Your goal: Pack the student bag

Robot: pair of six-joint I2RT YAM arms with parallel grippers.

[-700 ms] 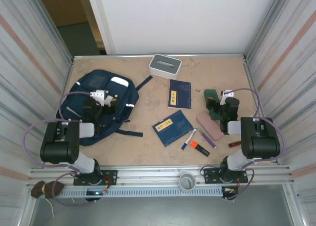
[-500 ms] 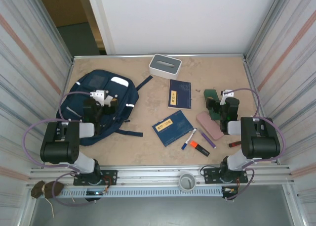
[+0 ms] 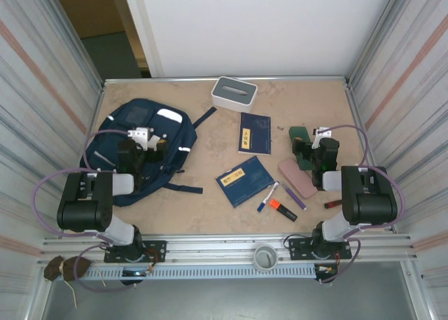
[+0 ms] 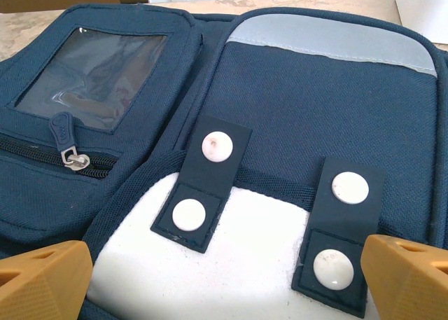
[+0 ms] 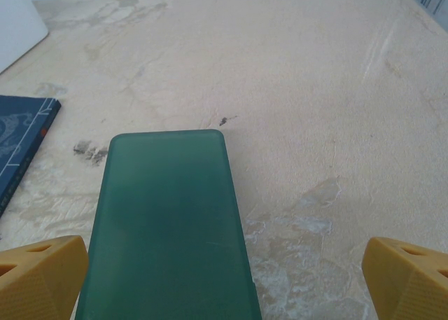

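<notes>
The student bag (image 3: 123,122), a navy backpack with white patches, lies flat at the left of the table. My left gripper (image 3: 145,139) hovers over it, open and holding nothing. In the left wrist view the bag (image 4: 315,89) shows a white patch (image 4: 238,264), two snap tabs and a zip pull (image 4: 70,155), with my left gripper (image 4: 225,281) spread wide just above the patch. My right gripper (image 3: 306,143) is open at the right, over a flat green slab (image 3: 299,132). In the right wrist view the slab (image 5: 168,222) lies left of centre between the orange fingertips (image 5: 409,278) of the right gripper (image 5: 224,278).
A white-grey box (image 3: 234,93) stands at the back centre. Two navy notebooks (image 3: 255,132) (image 3: 244,181) lie mid-table. A pink case (image 3: 297,176), a blue marker (image 3: 267,197), an orange highlighter (image 3: 283,209), a purple pen (image 3: 295,197) and a small red item (image 3: 332,204) lie front right. Metal walls close in both sides.
</notes>
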